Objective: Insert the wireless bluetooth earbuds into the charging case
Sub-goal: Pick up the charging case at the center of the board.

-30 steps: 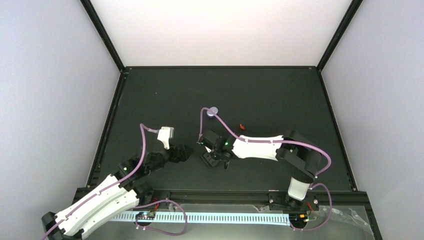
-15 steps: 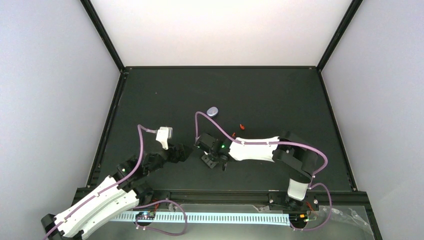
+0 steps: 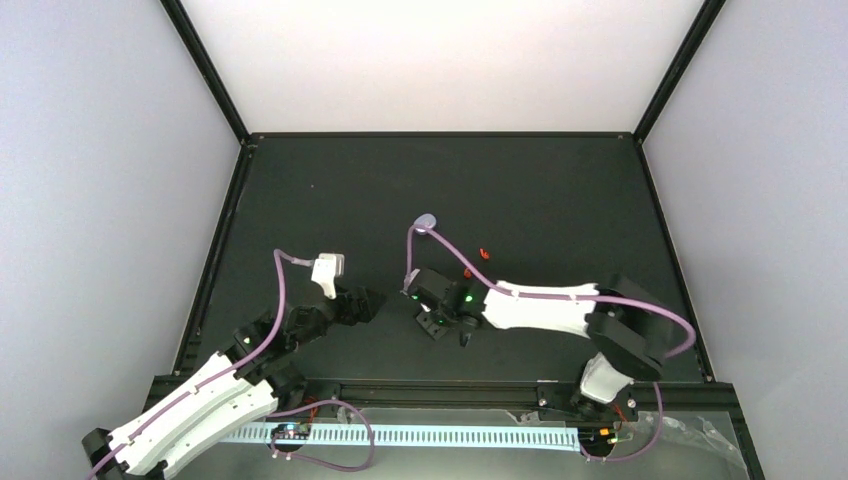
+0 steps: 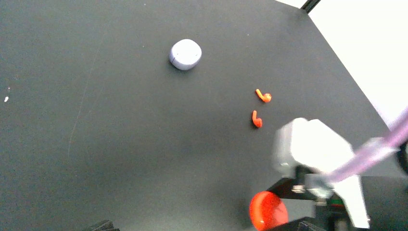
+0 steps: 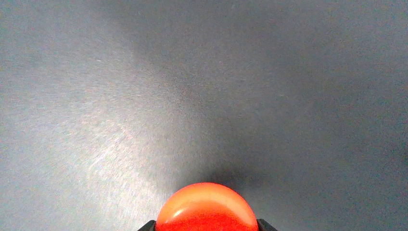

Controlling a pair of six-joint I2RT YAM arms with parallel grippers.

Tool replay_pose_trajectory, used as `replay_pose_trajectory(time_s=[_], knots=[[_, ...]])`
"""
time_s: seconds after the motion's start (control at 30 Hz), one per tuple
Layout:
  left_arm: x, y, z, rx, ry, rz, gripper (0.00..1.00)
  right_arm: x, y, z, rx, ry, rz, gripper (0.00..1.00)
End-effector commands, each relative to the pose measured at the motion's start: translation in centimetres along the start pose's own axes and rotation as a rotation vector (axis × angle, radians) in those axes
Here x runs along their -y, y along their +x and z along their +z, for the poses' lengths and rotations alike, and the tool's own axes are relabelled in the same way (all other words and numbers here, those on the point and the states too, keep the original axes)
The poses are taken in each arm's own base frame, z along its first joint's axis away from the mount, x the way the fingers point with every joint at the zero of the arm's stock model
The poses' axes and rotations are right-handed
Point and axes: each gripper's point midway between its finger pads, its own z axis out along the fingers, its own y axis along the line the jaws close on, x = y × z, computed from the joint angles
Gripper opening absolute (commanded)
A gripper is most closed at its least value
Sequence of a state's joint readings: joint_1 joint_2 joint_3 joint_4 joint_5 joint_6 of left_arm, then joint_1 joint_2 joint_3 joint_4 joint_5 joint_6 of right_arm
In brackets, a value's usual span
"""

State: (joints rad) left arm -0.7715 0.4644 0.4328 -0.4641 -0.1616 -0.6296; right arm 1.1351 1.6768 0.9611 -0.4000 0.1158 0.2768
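Spotted on the black table [image 4: 96, 144], in the left wrist view: two red-orange earbuds, near each other but not touching. Upper earbud [image 4: 263, 96] lying slantwise, thin stem toward upper left, bulb toward lower right. Lower earbud [image 4: 256, 120] lying nearly up-and-down the view, stem at top, bulb at bottom. Well apart from both, up and to the left, a closed lavender case [image 4: 185, 54]. Near the bottom edge, a red case [image 4: 267, 211] under the right gripper [image 3: 440, 325], flanked by its black fingertips [image 5: 148, 224]; gripping or only bracketing, cannot tell. Left gripper [image 3: 372, 302] to its left, jaws wide, holding nothing.
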Motion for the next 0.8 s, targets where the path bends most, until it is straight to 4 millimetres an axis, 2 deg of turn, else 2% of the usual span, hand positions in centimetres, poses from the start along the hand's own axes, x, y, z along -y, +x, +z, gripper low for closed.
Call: replay_pose_trajectory(time_s=[0.0,0.2,0.27,0.37,0.47,0.6,0.77], knots=[[0.5,-1.1,0.4,0.056,0.022,-0.035,0.99,0.6,-2.0,-5.1,0.169,-0.001,-0.026,0.44],[2.1,-2.5,0.8,0.097,0.098,-0.176,0.99,-0.2,-2.3,-11.7,0.361,-0.108,-0.164,0.43],[4.3,-3.3,0.6,0.104,0.205,-0.147,0.99,-0.2,-2.8,-14.1,0.439,-0.119,-0.201,0.43],[8.1,-4.5,0.0,0.082,0.36,-0.089,0.99,0.4,-3.3,-16.7,0.519,-0.091,-0.246,0.43],[11.1,-4.3,0.5,-0.034,0.445,-0.064,0.99,1.3,-3.5,-18.1,0.56,-0.04,-0.285,0.43],[13.8,-3.5,2.0,-0.211,0.484,-0.037,0.99,1.9,-3.6,-19.1,0.603,0.005,-0.32,0.43],[16.6,-4.0,1.7,-0.215,0.598,-0.04,0.99,2.2,-4.1,-19.2,0.596,0.043,-0.337,0.43]])
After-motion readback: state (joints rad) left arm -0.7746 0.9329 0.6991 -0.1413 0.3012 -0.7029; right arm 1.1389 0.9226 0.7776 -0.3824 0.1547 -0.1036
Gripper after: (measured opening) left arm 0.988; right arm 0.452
